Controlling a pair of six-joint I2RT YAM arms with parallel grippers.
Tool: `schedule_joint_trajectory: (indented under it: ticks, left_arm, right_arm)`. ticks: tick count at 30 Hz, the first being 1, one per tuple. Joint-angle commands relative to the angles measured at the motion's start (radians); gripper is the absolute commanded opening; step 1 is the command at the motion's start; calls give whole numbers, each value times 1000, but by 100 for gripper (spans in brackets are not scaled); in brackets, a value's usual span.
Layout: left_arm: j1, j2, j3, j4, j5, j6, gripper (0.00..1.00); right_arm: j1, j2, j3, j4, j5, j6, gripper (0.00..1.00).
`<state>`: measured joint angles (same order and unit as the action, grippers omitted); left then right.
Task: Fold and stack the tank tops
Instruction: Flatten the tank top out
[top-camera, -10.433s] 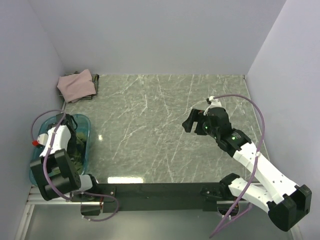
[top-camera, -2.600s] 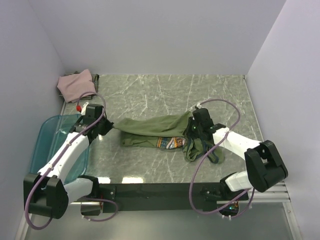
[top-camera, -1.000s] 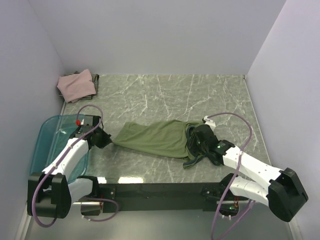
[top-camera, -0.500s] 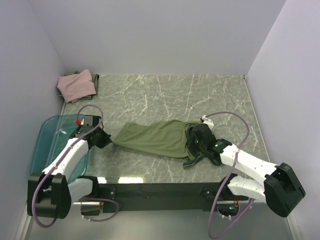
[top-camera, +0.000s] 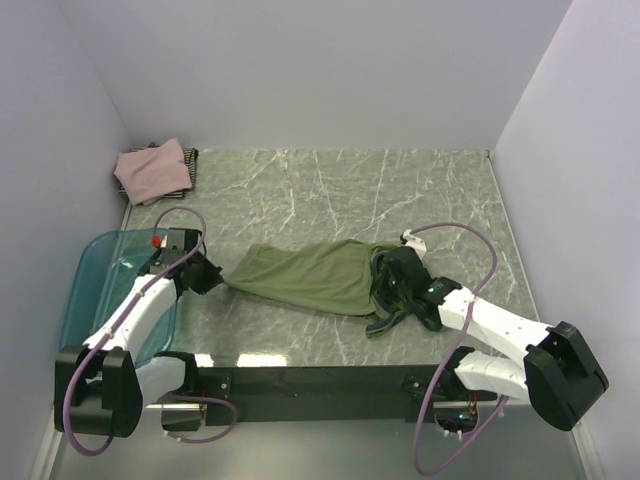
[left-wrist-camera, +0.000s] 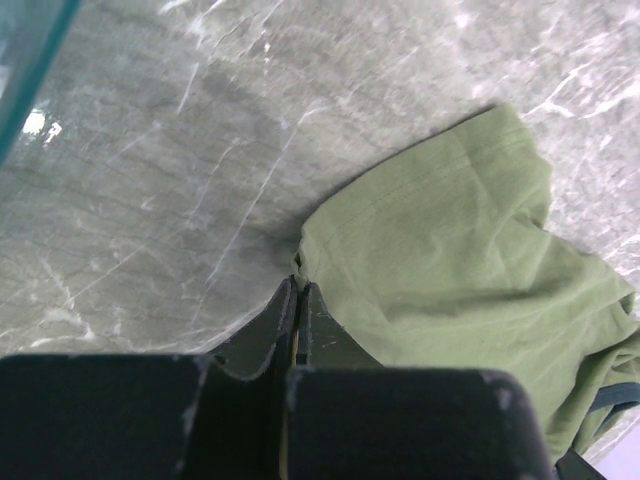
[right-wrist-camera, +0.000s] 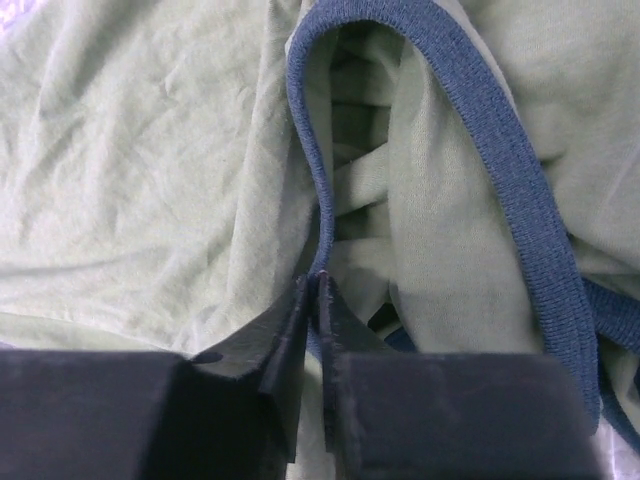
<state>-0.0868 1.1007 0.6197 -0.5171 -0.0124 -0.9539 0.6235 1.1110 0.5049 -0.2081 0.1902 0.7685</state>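
Observation:
An olive-green tank top (top-camera: 310, 275) with navy trim lies stretched across the table's middle, graphic hidden. My left gripper (top-camera: 210, 279) is shut on its left hem corner (left-wrist-camera: 301, 262), low over the marble. My right gripper (top-camera: 385, 285) is shut on the navy strap edge (right-wrist-camera: 322, 262) at the bunched right end, where straps (right-wrist-camera: 500, 150) loop over crumpled cloth. A dusty-pink tank top (top-camera: 152, 170) lies folded at the back left, on top of a dark striped one (top-camera: 189, 172).
A teal plastic bin (top-camera: 95, 290) stands at the left edge beside my left arm; its rim (left-wrist-camera: 30, 80) shows in the left wrist view. Grey walls close in the table on three sides.
My right gripper's jaws have closed onto the navy strap edge. The green tank top and left gripper have moved from the bin to the table.

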Motion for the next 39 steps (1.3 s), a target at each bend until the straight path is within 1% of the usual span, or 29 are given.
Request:
schedule_joint_trajectory:
  ticks: [1, 2, 3, 6, 9, 10, 15, 16, 17, 19, 20, 22, 24, 25, 26, 29, 34, 37, 39]
  left_arm:
    - [5, -18, 49, 9, -1, 26, 1]
    - [5, -24, 60, 0, -11, 32, 1]
    - [5, -27, 69, -6, -18, 35, 1]
    - [5, -44, 116, -24, -46, 64, 1]
    - [5, -45, 192, -54, -73, 92, 1]
    - [5, -45, 212, -60, -78, 101, 1]
    - [5, -35, 366, -75, -66, 133, 1]
    - [4, -32, 395, -83, -66, 139, 1]
    - [4, -25, 460, -92, -66, 162, 1]
    - [4, -16, 535, -109, -84, 194, 1]
    - [4, -13, 616, -125, -90, 205, 1]
    - [4, -13, 691, -123, -100, 228, 1]
    - [4, -19, 837, -107, -104, 241, 1]
    - [5, -19, 838, -107, -104, 242, 1]
    - [4, -16, 912, -104, -104, 245, 1]
    - [5, -9, 1041, -89, -95, 245, 1]
    - [5, -45, 1152, -8, -49, 244, 1]
    - [4, -103, 1152, 58, -15, 262, 1]
    - [4, -130, 1160, 72, -8, 276, 1]
  right_arm:
    - [-7, -32, 29, 18, 20, 8, 11]
    - [-10, -43, 35, 6, 25, 8, 1]
    - [-11, -57, 41, -23, 29, 6, 0]
    - [-31, -131, 90, -91, 58, -12, 0]
    - [-85, -209, 165, -148, 68, -47, 0]
    - [-115, -238, 213, -155, 66, -72, 0]
    - [-194, -273, 366, -186, 78, -135, 0]
    - [-202, -267, 423, -188, 80, -149, 0]
    - [-211, -266, 447, -186, 81, -156, 0]
    - [-217, -258, 519, -172, 89, -178, 0]
    - [-222, -258, 543, -165, 91, -187, 0]
    - [-229, -251, 610, -148, 104, -215, 0]
    - [-240, -250, 676, -130, 107, -241, 0]
    - [-242, -257, 693, -119, 112, -253, 0]
    - [-242, -264, 705, -105, 117, -262, 0]
    - [-243, -293, 754, -59, 126, -305, 0]
    - [-242, -342, 833, -1, 121, -386, 0]
    - [-242, -405, 833, 47, 115, -429, 0]
    - [-242, -453, 831, 61, 127, -446, 0]
